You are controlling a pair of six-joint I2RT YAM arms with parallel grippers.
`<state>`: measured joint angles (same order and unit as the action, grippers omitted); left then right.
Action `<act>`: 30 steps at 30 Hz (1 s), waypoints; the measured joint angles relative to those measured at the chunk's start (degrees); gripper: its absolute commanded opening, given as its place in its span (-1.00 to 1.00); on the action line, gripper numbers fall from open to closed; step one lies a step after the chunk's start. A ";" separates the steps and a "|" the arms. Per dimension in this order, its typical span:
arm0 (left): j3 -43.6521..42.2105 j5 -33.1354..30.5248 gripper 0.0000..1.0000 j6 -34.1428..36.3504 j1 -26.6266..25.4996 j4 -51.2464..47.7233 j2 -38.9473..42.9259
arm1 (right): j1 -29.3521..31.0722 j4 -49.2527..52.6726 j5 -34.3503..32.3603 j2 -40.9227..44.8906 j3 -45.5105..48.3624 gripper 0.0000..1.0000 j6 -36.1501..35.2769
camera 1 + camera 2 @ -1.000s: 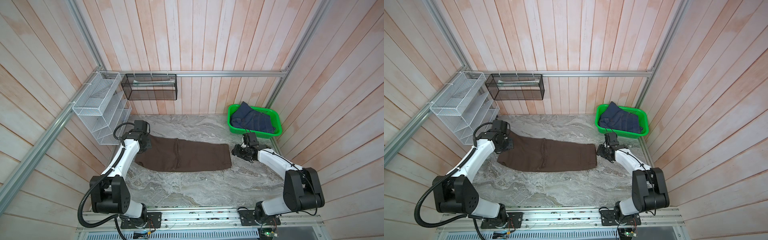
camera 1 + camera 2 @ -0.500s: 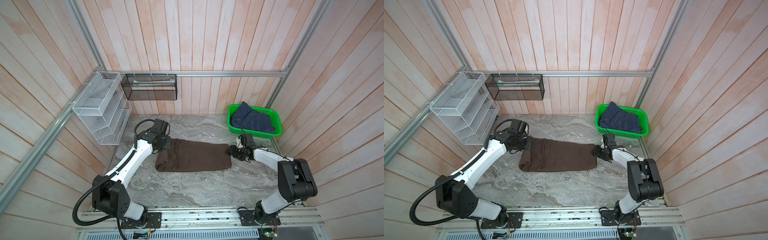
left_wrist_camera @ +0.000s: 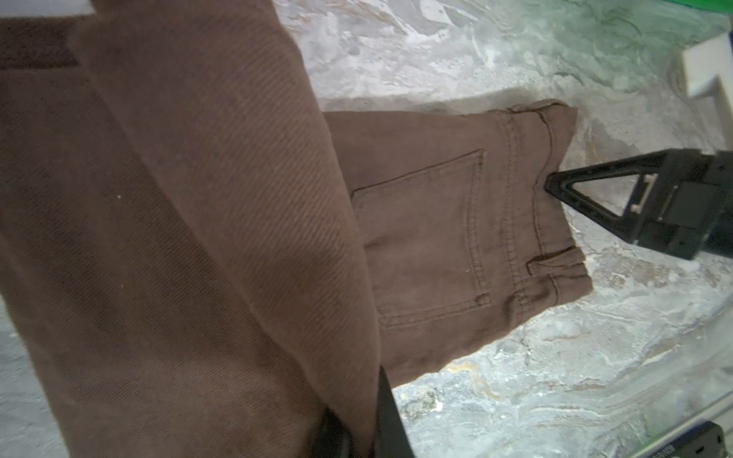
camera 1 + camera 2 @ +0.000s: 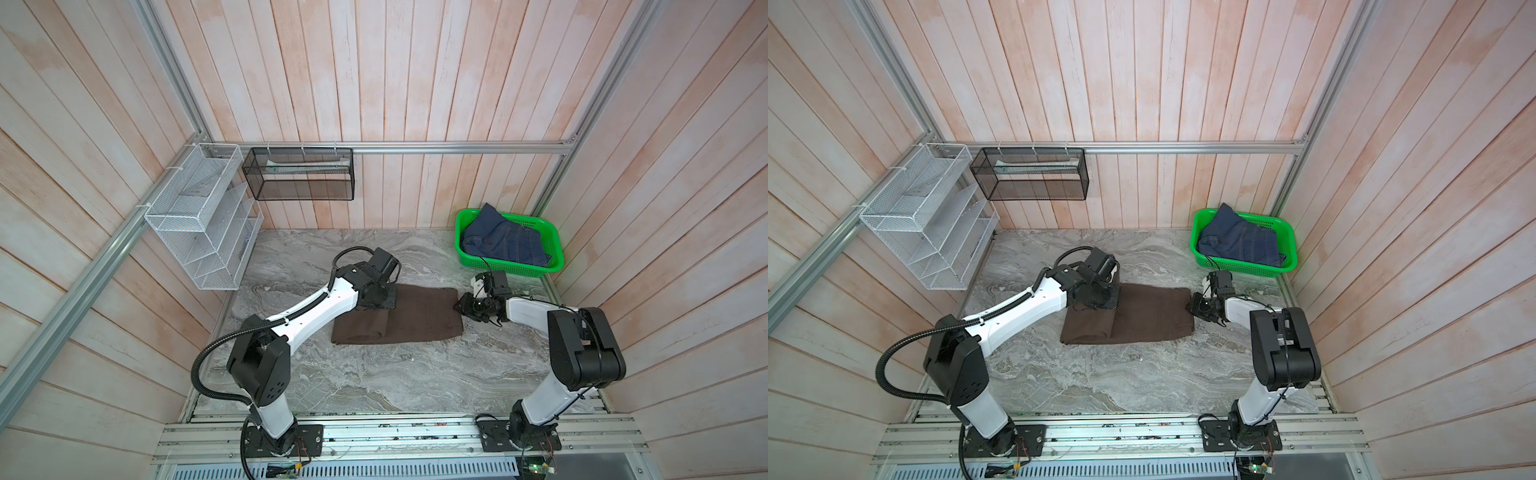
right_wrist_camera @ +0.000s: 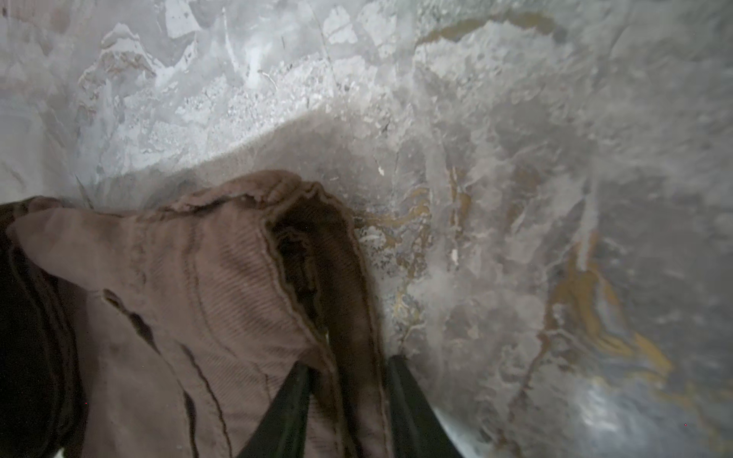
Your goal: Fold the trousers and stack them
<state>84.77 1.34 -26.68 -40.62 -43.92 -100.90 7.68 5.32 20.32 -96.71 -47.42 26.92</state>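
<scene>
Left gripper (image 3: 357,416) pinches the trousers (image 4: 419,318) by the legs — right gripper (image 5: 349,380) is closing on the waistband.

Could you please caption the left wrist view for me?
Left gripper pinches a fold of the trousers; right gripper at their waistband.

No lettering reads clearly anywhere. A dark part (image 3: 692,440) at the edge of the left wrist view carries a short line of pale characters, possibly a brand, too blurred to decipher.
</scene>
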 measured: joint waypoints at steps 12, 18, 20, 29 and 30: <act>9.40 2.60 -1.00 -4.61 -6.36 3.28 -10.58 | -0.39 -3.91 3.48 -0.04 2.49 -0.53 -0.15; 14.82 2.75 -1.00 -7.41 -8.59 3.41 -15.19 | -0.39 -4.17 4.07 -0.04 2.71 -0.53 -0.15; 16.96 2.73 -1.00 -8.20 -9.42 3.56 -16.57 | -0.39 -4.17 4.24 -0.04 2.71 -0.53 -0.15; 25.88 2.05 -1.00 -11.08 -11.30 3.08 -23.52 | -0.37 -4.20 4.44 -0.04 2.78 -0.53 -0.17; 26.91 1.86 -1.00 -11.26 -11.23 2.97 -24.61 | -0.39 -4.22 4.44 -0.04 2.80 -0.53 -0.17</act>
<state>111.68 3.20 -37.93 -51.86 -40.95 -125.51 7.29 1.10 24.75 -96.75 -44.62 26.74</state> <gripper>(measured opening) 0.087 0.234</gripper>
